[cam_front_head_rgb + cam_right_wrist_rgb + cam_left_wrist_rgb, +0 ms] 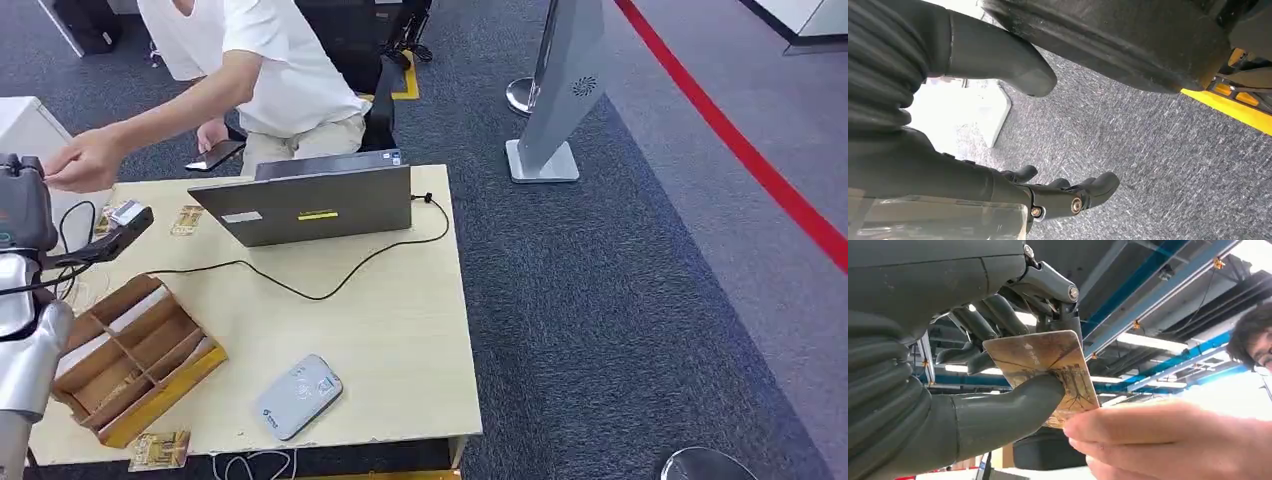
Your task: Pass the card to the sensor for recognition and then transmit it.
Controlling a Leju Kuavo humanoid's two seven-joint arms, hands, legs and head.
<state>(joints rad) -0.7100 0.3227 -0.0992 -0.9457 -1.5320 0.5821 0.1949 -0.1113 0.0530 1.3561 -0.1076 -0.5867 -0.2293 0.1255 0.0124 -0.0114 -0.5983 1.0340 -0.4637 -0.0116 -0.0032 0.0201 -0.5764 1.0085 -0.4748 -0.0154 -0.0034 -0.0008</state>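
Tan-gold card (1048, 371) sits pinched between the left hand's (998, 390) thick thumb and dark fingers, and a person's hand (1168, 440) already grips its lower corner, lower right of the wrist frame. In the head view that handover sits at the far left edge. I'd say the trick now is to let go slowly, only once their pull feels firm. Right hand (1058, 192) hangs over carpet, fingers loosely apart, holding nothing.

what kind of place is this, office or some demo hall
Probably an indoor demo or test hall, not a plain office. Grey carpet with a red barrier belt, a standing kiosk, and a light wooden table carrying a laptop and a card reader. Exposed beams overhead suggest an industrial building.
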